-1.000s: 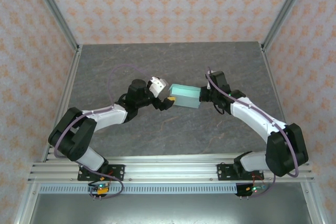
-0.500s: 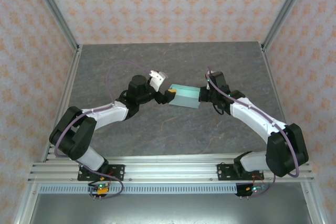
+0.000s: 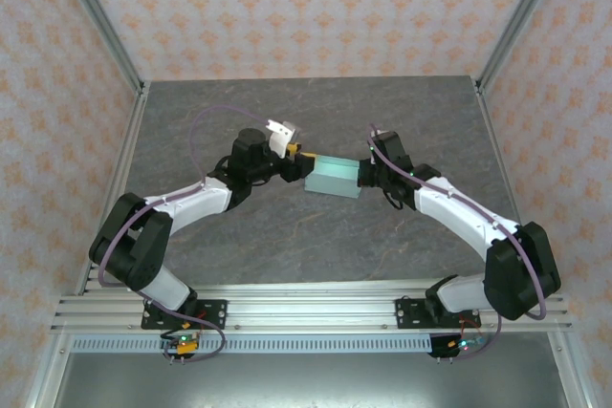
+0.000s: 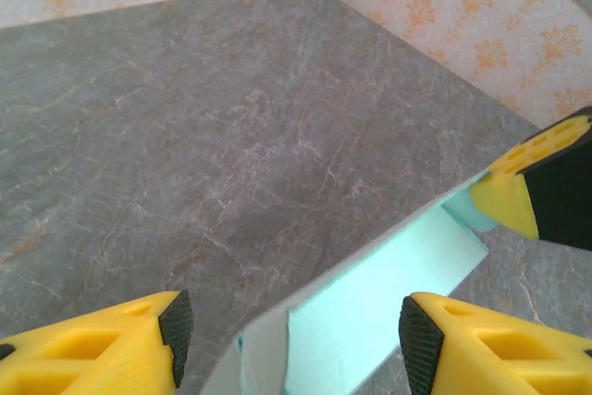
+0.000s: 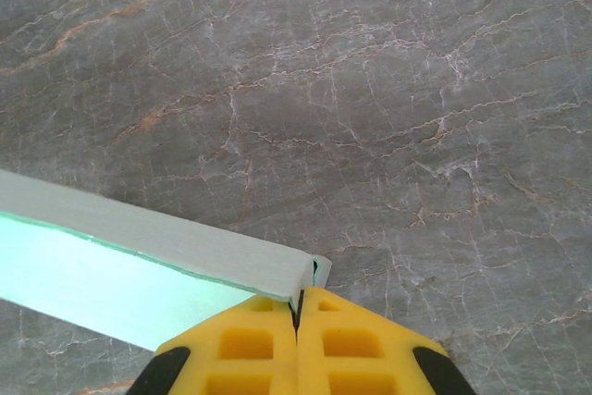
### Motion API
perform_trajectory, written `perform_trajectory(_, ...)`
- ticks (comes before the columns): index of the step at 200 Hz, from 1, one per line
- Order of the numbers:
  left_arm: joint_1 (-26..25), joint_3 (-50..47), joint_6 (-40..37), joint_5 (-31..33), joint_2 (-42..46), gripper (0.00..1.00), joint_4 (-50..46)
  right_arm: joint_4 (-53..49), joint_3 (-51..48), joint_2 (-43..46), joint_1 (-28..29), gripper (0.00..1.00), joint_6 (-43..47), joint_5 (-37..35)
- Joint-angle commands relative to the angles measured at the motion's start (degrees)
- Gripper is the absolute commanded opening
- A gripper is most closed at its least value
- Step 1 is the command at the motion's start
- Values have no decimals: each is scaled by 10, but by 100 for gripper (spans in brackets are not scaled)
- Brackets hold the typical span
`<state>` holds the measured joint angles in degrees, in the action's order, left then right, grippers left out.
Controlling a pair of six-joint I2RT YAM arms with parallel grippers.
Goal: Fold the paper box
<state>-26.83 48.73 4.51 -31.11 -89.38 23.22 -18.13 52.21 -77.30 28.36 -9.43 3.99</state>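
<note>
Grey marbled table [image 3: 316, 236] is taking up the middle of the top view, with patterned walls [image 3: 306, 7] standing around it. Both arms are reaching in from the lower edge and meeting just above frame centre.

The paper box [image 3: 332, 177], pale mint, is lying between them at centre, long side running left to right. Cannot tell whether it is resting on the table or raised.

Right gripper [image 3: 363, 176] is clenching the box's right end. In the right wrist view its tips [image 5: 298, 307] are pressing together on a corner of the card [image 5: 139, 247].

Left gripper [image 3: 304, 161] is partly open. In the left wrist view it [image 4: 291, 326] is straddling the box wall [image 4: 370, 312], with bare table showing beside the lower-left pad.
</note>
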Motion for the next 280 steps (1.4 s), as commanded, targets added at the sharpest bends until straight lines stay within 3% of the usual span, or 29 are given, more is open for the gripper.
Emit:
perform_trajectory(1, 3, 8, -13, -19, 18, 64, -42, -14, 19, -1, 1, 0, -4, -20)
perform_trajectory(18, 3, -2, -14, -23, 28, 63, -46, -14, 19, -3, 2, 0, -5, -20)
perform_trajectory(32, 3, -5, -12, -27, 27, 53, -47, -12, 19, -4, 1, 0, -8, -19)
perform_trajectory(55, 3, 2, -8, -32, 17, 49, -48, -9, 20, -4, 2, 0, -11, -16)
perform_trajectory(142, -8, 31, -34, -31, -6, 44, -75, -16, 23, 0, 5, 0, -16, -21)
perform_trajectory(176, -12, 31, -46, -24, -12, 37, -86, -17, 25, -1, 6, 0, -18, -20)
perform_trajectory(258, -18, 35, -62, -2, -26, 37, -93, -20, 30, -1, 6, 0, -21, -23)
perform_trajectory(280, -20, 33, -56, -4, -18, 17, -87, -22, 33, -2, 12, 0, -21, -29)
